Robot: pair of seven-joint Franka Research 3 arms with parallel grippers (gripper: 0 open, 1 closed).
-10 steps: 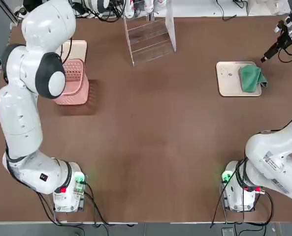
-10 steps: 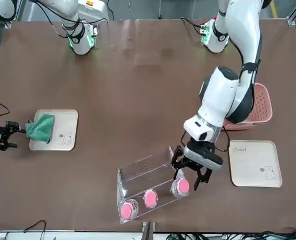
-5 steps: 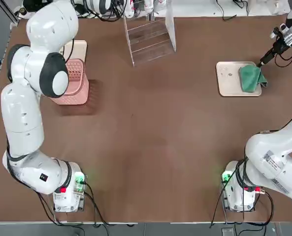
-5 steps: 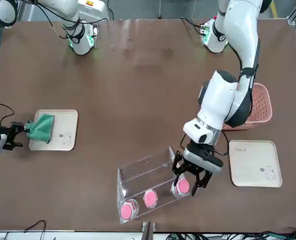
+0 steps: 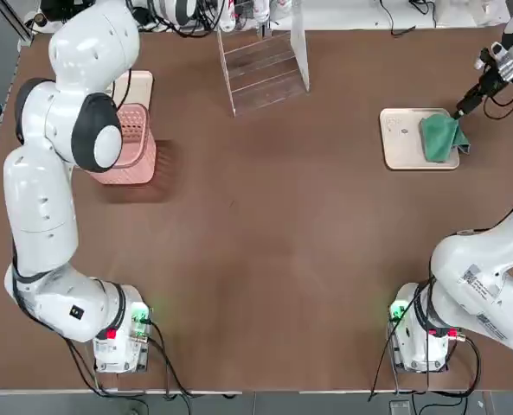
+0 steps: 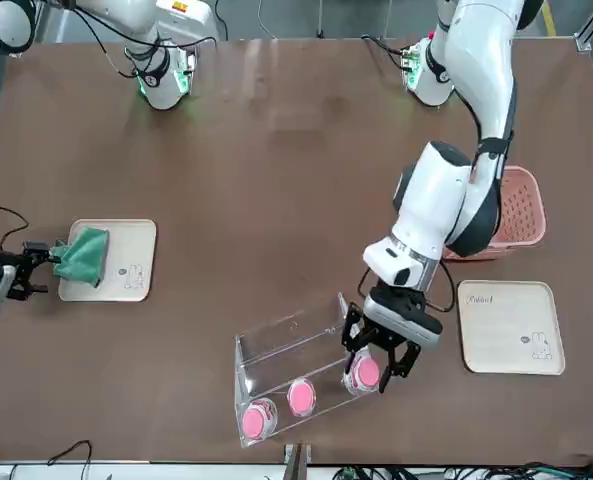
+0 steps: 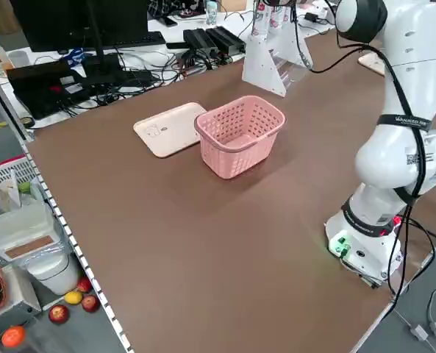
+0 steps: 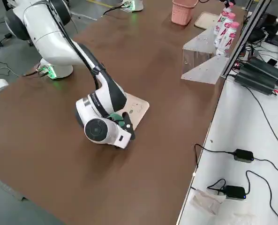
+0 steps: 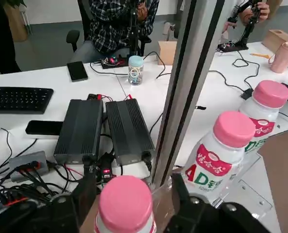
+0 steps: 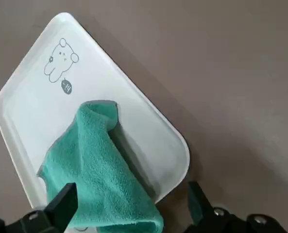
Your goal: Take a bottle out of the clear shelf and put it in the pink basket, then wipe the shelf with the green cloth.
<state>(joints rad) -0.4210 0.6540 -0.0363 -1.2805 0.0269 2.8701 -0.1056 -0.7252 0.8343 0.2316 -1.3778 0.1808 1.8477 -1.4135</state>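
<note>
clear shelf (image 5: pixel 263 60) at the table's far edge, pink basket (image 5: pixel 126 145) left, green cloth (image 5: pixel 440 137) on a tray (image 5: pixel 400 138) right

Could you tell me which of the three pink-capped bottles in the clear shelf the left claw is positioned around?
The end bottle, nearest the empty cream tray: the left claw straddles its cap, while the other two stand free.

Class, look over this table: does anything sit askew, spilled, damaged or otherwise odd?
Only one small thing: the green cloth lies bunched at one end of its cream tray, a corner hanging over the rim. The three bottles stand in a row in the clear shelf, and the pink basket sits upright.
</note>
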